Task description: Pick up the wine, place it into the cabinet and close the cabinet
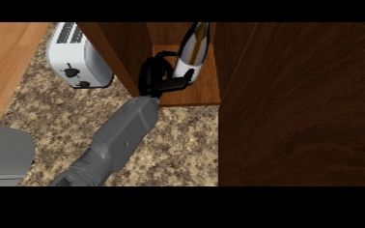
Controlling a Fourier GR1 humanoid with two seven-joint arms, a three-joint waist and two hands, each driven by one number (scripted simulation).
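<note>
I have the wine (192,48) tilted inside the cabinet, not yet upright on the shelf, near its front edge, my hand (158,77) curled round its base, so I judge that setting it upright, letting go and shutting the door (292,106) remain.

You see a glossy, glass-like wine bottle (192,48) at the cabinet's (285,106) dark, satin wood-grain shelf. At nine o'clock from it sits a shiny white toaster (75,58), plastic-looking, on rough-speckled granite counter (185,145). The hand (158,77) looks matt black.
</note>
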